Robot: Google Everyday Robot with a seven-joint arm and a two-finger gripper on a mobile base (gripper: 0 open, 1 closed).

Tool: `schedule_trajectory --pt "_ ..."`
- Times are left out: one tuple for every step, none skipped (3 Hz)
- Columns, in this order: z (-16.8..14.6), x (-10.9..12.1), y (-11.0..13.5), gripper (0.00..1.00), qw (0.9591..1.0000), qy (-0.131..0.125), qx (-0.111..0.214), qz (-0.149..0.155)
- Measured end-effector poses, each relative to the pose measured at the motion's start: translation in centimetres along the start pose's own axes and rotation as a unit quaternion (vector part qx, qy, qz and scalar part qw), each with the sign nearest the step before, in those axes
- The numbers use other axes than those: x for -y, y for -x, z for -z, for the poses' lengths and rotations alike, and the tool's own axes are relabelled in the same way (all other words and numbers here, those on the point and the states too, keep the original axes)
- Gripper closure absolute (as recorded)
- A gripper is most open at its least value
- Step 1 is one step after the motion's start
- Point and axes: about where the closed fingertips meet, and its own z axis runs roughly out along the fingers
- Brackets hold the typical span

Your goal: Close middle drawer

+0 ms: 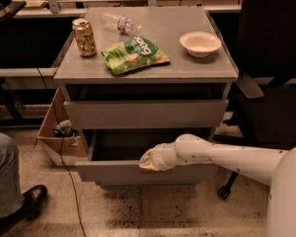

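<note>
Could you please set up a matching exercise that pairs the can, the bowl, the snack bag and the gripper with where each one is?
Things:
1. gold metal drink can
2. white round bowl
3. green crinkled snack bag
4. robot's gripper

Places:
A. at the front edge of the open grey middle drawer
B. middle of the grey cabinet top
C. picture-left side of that top
D. picture-right side of that top

Pairs: 1-C, 2-D, 3-B, 4-A.

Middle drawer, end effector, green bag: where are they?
middle drawer [108,173]: camera view, front panel.
end effector [147,160]: camera view, tip at the drawer's front edge.
green bag [134,55]: camera view, bag's middle.
</note>
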Motion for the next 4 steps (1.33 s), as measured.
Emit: schedule_trajectory --pt "0.0 0.0 0.0 0.5 1.0 0.0 0.0 0.0" --pt "-1.3 3.5 0.9 0.27 0.9995 -0.02 0.014 0.02" --pt "-4.8 8.4 2.6 0.05 0.9963 -0.046 0.042 0.06" --pt "-5.0 9.0 2.9 0.0 0.9954 -0.054 0.046 0.066"
